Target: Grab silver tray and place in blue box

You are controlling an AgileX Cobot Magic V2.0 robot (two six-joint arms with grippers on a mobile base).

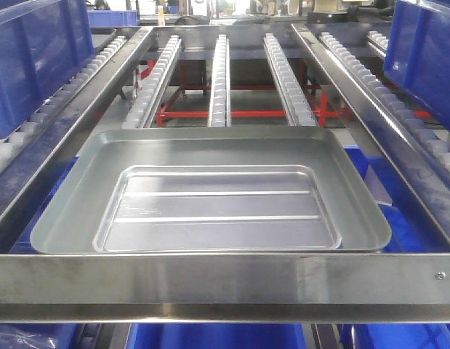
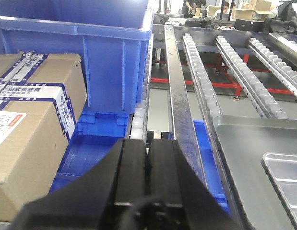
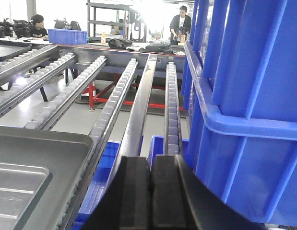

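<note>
**Tray not yet grasped, both grippers closed on nothing**

From front: silver tray (image 1: 210, 196) flat on the roller rails (image 1: 219, 80), just behind the steel crossbar (image 1: 225, 280); no gripper visible here. From left wrist: left gripper (image 2: 148, 158) pressed shut and empty; tray corner at right; blue box (image 2: 110, 57) at left, beside a carton (image 2: 28, 124). From right wrist: right gripper (image 3: 150, 165) also clenched, empty, near a second blue crate (image 3: 254, 96). Likely risks: thin sloped rim slipping out of the grip; uneven lift tilting the tray against the crossbar.

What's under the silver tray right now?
Three roller rails run out from beneath the silver tray, so it seems to rest on them. Whatever lies below its middle is covered.
</note>
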